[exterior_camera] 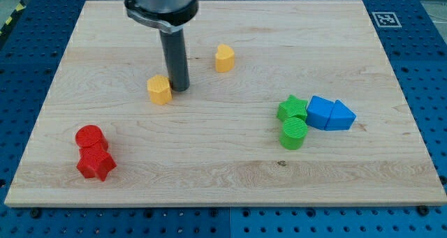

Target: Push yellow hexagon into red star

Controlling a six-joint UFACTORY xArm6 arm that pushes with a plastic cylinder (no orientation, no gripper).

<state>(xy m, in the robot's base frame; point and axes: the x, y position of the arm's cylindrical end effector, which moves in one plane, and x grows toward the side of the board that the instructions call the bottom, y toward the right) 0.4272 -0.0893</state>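
The yellow hexagon (159,89) lies on the wooden board, left of the view's middle. My tip (179,88) stands right beside it, on its right, touching or nearly touching it. The red star (96,162) lies near the board's bottom left, far down and to the left of the hexagon. A red cylinder (89,137) sits just above the star, touching it.
A yellow heart-like block (224,58) lies up and to the right of my tip. At the view's right lie a green star (292,109), a green cylinder (294,134), a blue block (320,112) and a blue triangle (341,116), close together. The board's edge (223,202) runs along the bottom.
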